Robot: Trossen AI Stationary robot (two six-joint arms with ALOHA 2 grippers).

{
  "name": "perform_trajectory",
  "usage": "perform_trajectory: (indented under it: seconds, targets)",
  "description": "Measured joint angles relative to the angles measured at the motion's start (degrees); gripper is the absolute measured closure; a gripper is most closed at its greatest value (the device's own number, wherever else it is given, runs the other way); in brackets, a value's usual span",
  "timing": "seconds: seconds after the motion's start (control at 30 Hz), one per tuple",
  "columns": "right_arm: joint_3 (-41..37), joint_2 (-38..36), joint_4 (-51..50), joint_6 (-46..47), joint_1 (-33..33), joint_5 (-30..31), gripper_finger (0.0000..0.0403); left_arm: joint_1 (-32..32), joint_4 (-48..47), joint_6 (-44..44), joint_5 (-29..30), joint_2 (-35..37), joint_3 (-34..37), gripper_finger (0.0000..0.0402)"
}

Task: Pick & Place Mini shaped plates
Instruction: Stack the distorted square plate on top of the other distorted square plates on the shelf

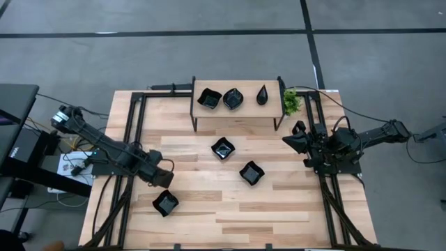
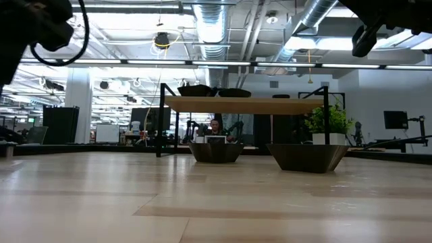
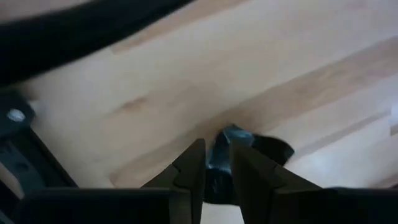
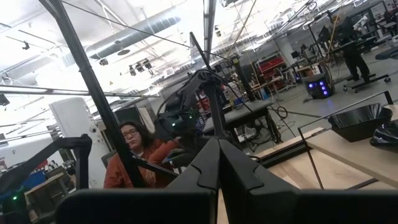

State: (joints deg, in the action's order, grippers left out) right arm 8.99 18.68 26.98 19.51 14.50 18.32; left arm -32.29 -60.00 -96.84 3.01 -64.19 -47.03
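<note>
Left gripper (image 3: pixel 217 163) reaching for a mini plate (image 1: pixel 165 203) near the table's (image 1: pixel 230 216) front-left corner | right gripper (image 1: pixel 298 141) idling closed at right edge

Bare table (image 1: pixel 279 209) front-right — shelf (image 1: pixel 237 111) behind

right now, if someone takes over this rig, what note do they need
Left gripper is reaching for a mini plate at the table's near left.
Right gripper is shut, empty, raised at the right edge beside the plant.
Done, as it looks: three plates sit on the shelf.
Left: the plate under the left gripper, plus two on the table's middle, probably bound for the shelf too.
</note>
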Motion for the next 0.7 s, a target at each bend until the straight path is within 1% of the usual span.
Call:
perform_trajectory:
  seconds: [0.23, 0.57, 0.7]
  targets:
    - [0.00, 0.00, -0.02, -0.04, 0.00, 0.01, 0.0403, -4.97, 5.91, -1.20, -0.05, -3.22, 0.00, 0.0327]
    - [0.01, 0.02, -0.02, -0.04, -0.02, 0.01, 0.0403, -9.64, 6.57, -1.37, -0.27, -8.09, 0.00, 0.0326]
    - [0.00, -0.01, -0.02, -0.04, -0.02, 0.03, 0.0403, -10.88, 6.60, -1.13, -0.27, -9.36, 0.00, 0.0313]
